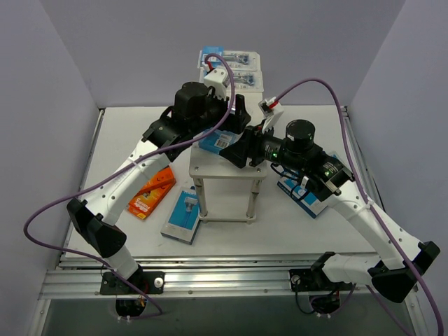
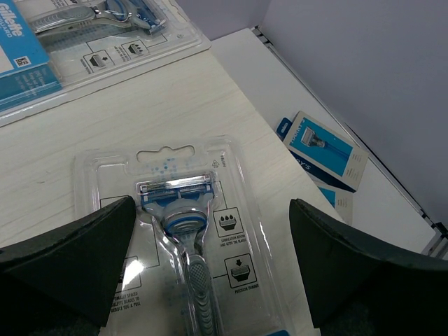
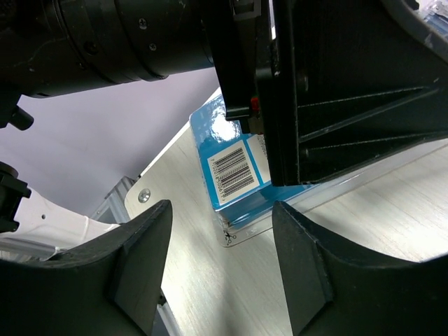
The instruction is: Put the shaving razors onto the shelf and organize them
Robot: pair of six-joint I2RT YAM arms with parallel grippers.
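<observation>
Straddling the clear, blue-carded blister razor pack (image 2: 178, 245) lying lengthwise between its fingers (image 2: 63, 259) on the pale wood-grain shelf (image 2: 105, 105), the left gripper (image 2: 211, 210) is gaping empty while the half-open, empty right gripper (image 3: 220, 217) is facing its card end.

Left wrist view, upper left: the blue card (image 2: 21, 66) of a blister pack carries the brand "Gillette" in white, cut off by the frame edge. A small square code sits beside it, not readable.
Centre: the clear blister pack (image 2: 183, 231) has boxed pictograms, water drops above and an arrow panel below. Captions too small to read.
Right: blue box (image 2: 323, 149), side lettering unclear.
Right wrist view, centre: white barcode label (image 3: 233, 173) on a blue pack, digits illegible.
Top view: orange box (image 1: 152, 192), print unreadable.
</observation>
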